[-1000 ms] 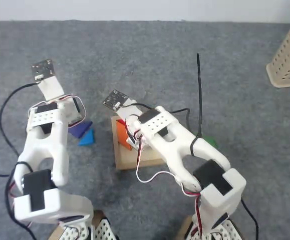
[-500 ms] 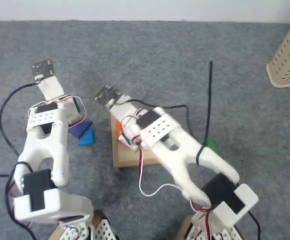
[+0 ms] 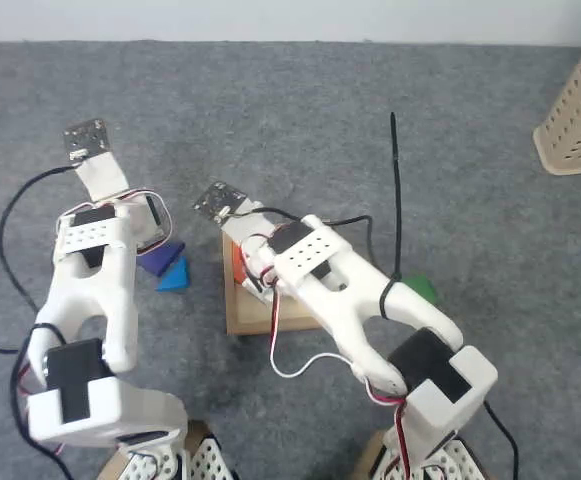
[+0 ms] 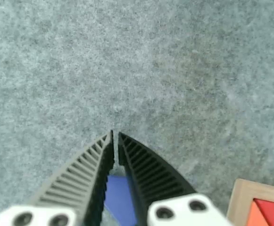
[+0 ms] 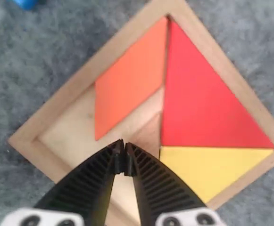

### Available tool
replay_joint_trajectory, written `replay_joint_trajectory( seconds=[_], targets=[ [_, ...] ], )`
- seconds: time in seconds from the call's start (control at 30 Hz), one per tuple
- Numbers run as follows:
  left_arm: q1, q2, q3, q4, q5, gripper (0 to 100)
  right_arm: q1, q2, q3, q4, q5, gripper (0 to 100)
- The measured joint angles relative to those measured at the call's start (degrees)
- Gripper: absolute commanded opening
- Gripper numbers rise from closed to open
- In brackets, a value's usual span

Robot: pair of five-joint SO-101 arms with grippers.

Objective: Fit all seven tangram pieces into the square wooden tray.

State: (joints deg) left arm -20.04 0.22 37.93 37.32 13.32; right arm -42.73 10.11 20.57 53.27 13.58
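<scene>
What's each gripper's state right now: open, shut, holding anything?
Left gripper: shut, nothing between its tips.
Right gripper: shut, empty, above the wooden tray.

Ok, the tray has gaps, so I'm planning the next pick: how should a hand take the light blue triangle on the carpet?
Probably from straight above, pinching the light blue triangle across its edges on the tray side: it lies flat, and the purple piece crowds its other side.
</scene>
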Motion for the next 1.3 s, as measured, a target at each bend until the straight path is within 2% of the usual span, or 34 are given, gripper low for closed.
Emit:
replay_joint_trajectory(
  seconds=[0.13, 0.57, 1.3],
  targets=[
    [0.0, 0.0, 0.0, 0.0, 0.0, 1, 1.93, -1.58, 0.0, 0.62, 0.09, 0.6],
    [0.0, 0.0, 0.0, 0.0, 0.0, 1, 1.58, 0.35, 0.62, -0.79, 0.09, 0.6],
    [0.0, 0.0, 0.0, 0.0, 0.0, 1, 0.88, 10.29, -12.66, 0.35, -0.09, 0.6]
  ],
)
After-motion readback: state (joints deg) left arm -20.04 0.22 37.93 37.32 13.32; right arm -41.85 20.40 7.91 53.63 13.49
